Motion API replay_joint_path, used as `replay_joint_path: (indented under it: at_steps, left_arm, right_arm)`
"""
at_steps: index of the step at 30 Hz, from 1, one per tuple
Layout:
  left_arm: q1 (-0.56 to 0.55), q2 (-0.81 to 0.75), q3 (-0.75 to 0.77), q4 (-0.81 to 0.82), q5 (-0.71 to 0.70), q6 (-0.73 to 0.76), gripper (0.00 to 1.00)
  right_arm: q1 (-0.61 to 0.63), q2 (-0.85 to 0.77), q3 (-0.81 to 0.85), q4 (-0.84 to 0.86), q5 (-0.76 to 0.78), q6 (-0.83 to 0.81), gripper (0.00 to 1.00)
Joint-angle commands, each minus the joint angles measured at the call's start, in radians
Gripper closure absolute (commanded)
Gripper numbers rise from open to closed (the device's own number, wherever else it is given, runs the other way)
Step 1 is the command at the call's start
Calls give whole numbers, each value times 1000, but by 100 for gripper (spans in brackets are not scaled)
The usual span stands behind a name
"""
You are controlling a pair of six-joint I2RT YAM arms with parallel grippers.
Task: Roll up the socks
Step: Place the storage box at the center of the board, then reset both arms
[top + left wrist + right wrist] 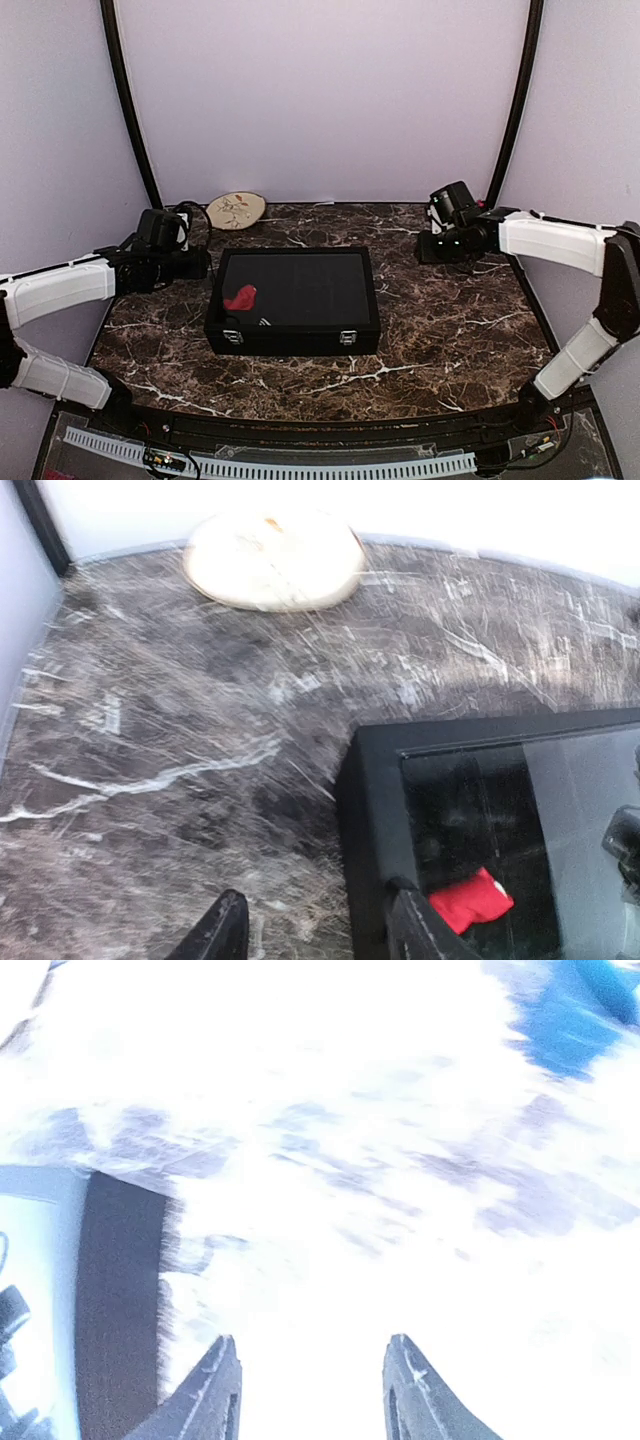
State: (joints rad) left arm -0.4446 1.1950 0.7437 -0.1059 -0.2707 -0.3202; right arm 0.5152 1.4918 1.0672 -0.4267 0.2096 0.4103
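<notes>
The socks lie in the near-left corner of a black case (292, 340) in the middle of the table. The red sock (241, 297) is bunched up there and also shows in the left wrist view (470, 900). The black sock is hard to make out against the dark lining; only its white stripes (265, 322) show beside the red one. My left gripper (203, 264) hangs left of the case, open and holding nothing (320, 925). My right gripper (424, 247) hovers at the back right, away from the case, open and holding nothing (312, 1380); that view is washed out.
A round cream plate (236, 210) with a floral pattern lies at the back left by the wall (275, 558). The case has two metal latches (347, 338) on its front. Curved black poles (128, 100) flank the marble table.
</notes>
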Motion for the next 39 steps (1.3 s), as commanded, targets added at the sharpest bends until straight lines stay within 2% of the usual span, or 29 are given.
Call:
replay_joint_path:
  at_steps: [1, 4, 6, 7, 8, 9, 14, 18, 22, 26, 28, 31, 35, 39]
  left_arm:
    - [12, 90, 89, 64, 165, 32, 50]
    - [12, 87, 89, -1, 189, 22, 48]
    - [12, 42, 37, 18, 236, 26, 43]
    - [11, 5, 14, 20, 255, 19, 26]
    - [11, -22, -2, 11, 264, 5, 4]
    - [12, -47, -10, -11, 264, -9, 1]
    - [11, -177, -18, -140, 200, -85, 1]
    - [11, -283, -14, -142, 86, -106, 1]
    - [11, -336, 6, -65, -27, -30, 1]
    - [18, -269, 61, -4, -199, 121, 1]
    - [42, -207, 80, 48, -208, 214, 1]
    - [111, -140, 79, 113, -185, 274, 1]
    - [209, -134, -2, 244, -106, 302, 1]
    - [242, -144, -51, 278, -76, 312, 1]
  right_arm:
    - [64, 170, 147, 97, -168, 15, 53]
    - [48, 150, 133, 128, -148, 20, 50]
    - [36, 142, 134, 128, -151, 10, 50]
    - [32, 143, 138, 121, -149, 1, 50]
    - [30, 146, 143, 111, -144, -9, 50]
    - [30, 145, 147, 103, -138, -17, 50]
    - [31, 112, 127, 98, -94, -32, 49]
    - [23, 39, 60, 127, 14, -41, 46]
    - [5, -21, 10, 144, 114, -46, 42]
    - [-2, -71, -9, 135, 183, -52, 36]
    - [-3, -99, -22, 128, 222, -37, 31]
    - [-4, -140, -43, 110, 261, -8, 27]
    - [-4, -208, -90, 92, 293, 32, 24]
    - [-4, -285, -137, 80, 303, 41, 25]
